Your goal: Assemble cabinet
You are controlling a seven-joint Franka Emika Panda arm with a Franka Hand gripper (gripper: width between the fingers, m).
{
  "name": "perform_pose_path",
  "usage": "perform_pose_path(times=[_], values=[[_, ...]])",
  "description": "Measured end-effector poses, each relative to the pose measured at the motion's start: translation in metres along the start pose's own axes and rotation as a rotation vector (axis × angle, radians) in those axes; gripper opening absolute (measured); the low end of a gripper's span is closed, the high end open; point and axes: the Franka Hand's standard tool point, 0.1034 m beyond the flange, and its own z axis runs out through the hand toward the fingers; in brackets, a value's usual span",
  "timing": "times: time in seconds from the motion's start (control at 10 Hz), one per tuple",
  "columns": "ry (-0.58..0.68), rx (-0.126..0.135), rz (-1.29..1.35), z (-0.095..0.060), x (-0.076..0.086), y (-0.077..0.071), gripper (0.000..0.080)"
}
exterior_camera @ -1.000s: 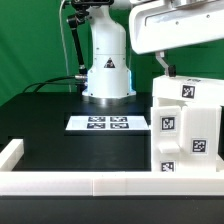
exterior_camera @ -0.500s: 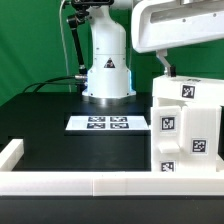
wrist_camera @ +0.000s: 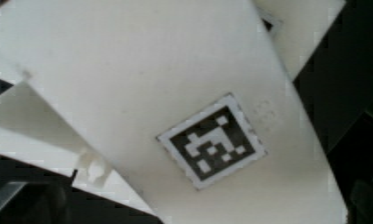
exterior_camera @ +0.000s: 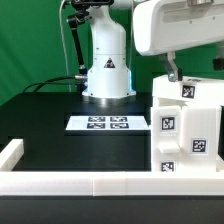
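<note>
The cabinet (exterior_camera: 192, 130) is a large white box-shaped body with black-and-white tags, standing at the exterior view's right. My gripper (exterior_camera: 171, 68) hangs from the big white hand at the top right. It is just above the cabinet's top, where one dark finger shows. The exterior view does not show whether the jaws are open or shut. The wrist view is filled by a white cabinet panel (wrist_camera: 138, 95) with one tag (wrist_camera: 218, 141), seen very close. No fingers show clearly there.
The marker board (exterior_camera: 108, 123) lies flat on the black table in the middle. The arm's white base (exterior_camera: 107, 72) stands behind it. A low white rail (exterior_camera: 90, 183) runs along the front edge, with a raised end at the left (exterior_camera: 10, 152).
The hand and its dark finger have turned but stayed nearly in place, above the cabinet. The cabinet and the marker board have not moved.
</note>
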Motion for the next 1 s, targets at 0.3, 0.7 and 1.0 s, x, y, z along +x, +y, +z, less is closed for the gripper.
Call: perform_pose_path(times=[0.3, 0.7, 1.0], values=[[-0.001, -0.009, -0.127, 0.008, -0.007, -0.003, 0.0797], [-0.014, -0.002, -0.117, 0.016, -0.012, -0.004, 0.0797], [-0.015, -0.001, -0.115, 0.016, -0.012, -0.004, 0.0557]])
